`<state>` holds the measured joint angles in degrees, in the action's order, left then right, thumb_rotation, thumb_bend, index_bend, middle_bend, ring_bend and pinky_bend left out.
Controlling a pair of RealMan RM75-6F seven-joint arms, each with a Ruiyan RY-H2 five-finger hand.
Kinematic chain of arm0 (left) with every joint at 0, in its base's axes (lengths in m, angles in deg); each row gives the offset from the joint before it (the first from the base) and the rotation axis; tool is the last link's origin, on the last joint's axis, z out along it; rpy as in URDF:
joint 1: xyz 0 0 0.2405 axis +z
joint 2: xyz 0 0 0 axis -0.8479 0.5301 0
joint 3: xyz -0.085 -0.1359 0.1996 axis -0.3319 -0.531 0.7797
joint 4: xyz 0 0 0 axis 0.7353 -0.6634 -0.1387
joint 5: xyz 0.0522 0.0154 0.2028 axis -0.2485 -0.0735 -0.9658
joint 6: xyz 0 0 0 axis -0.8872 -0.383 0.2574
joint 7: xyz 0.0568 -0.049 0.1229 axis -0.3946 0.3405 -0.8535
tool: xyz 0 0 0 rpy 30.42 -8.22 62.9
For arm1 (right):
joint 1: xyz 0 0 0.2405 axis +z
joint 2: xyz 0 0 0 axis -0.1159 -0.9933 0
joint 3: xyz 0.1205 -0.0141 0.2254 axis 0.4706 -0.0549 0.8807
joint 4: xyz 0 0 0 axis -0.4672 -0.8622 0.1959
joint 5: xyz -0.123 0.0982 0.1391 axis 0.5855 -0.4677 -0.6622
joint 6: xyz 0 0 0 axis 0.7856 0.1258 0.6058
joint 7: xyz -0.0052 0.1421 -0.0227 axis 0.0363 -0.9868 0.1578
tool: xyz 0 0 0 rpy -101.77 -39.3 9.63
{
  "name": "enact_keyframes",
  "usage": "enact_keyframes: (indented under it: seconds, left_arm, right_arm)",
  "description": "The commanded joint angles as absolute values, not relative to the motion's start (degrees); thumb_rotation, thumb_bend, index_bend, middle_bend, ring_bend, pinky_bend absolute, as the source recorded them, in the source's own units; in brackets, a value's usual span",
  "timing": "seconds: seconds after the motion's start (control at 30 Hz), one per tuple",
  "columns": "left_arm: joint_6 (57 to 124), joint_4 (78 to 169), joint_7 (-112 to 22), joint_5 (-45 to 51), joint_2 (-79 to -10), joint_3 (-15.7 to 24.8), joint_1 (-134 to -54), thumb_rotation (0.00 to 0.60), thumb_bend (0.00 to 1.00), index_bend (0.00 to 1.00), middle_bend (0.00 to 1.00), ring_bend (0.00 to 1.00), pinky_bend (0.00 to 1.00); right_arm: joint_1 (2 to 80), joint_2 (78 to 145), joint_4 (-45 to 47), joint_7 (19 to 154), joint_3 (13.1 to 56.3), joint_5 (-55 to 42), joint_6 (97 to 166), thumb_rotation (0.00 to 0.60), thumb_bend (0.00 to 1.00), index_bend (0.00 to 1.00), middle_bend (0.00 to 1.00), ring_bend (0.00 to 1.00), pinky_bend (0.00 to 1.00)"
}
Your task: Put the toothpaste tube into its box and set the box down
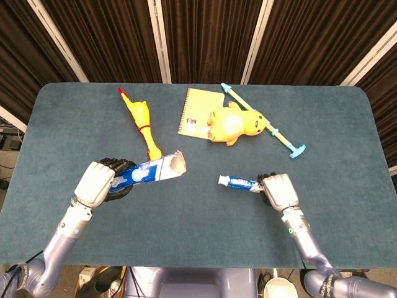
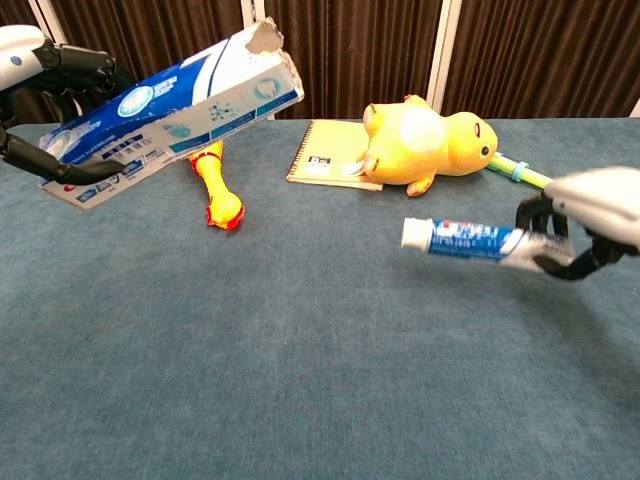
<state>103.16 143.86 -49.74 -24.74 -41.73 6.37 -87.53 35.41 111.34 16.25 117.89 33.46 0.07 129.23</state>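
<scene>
Blue box point(image 2: 170, 110) in left hand point(image 1: 96, 184), toothpaste tube point(image 2: 478, 243) in right hand point(image 1: 279, 190)

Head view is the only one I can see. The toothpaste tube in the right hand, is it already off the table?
Observer: Yes. In the chest view the toothpaste tube hangs clear above the table, held at its tail end by the right hand.
Operator: Is the tube level?
Observer: Nearly; its cap end sits slightly higher and points toward the box.
Operator: And the box in the left hand, is it also in the air?
Observer: Yes. The left hand holds the toothpaste box tilted, and its open end, with a torn flap, is raised above the rubber chicken.
</scene>
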Motion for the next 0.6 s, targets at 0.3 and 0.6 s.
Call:
enact_keyframes:
  seconds: [0.3, 0.6]
  left_arm:
    - [100.9, 136.3, -42.2, -24.2, -48.2, 4.6, -90.2, 0.600, 0.41, 0.37, 0.54, 0.49, 0.52]
    - [101.7, 126.4, -34.0, -26.3, -54.5, 4.8, -91.9, 0.600, 0.41, 0.37, 0.54, 0.49, 0.52]
  right_arm:
    - [37.2, 100.5, 18.9, 108.6, 38.4, 15.2, 137.5, 0.600, 0.61, 0.90, 0.72, 0.67, 0.70]
    - [38.7, 94.5, 13.3, 103.2, 40.9, 23.8, 143.8, 0.600, 0.61, 0.90, 0.72, 0.67, 0.70]
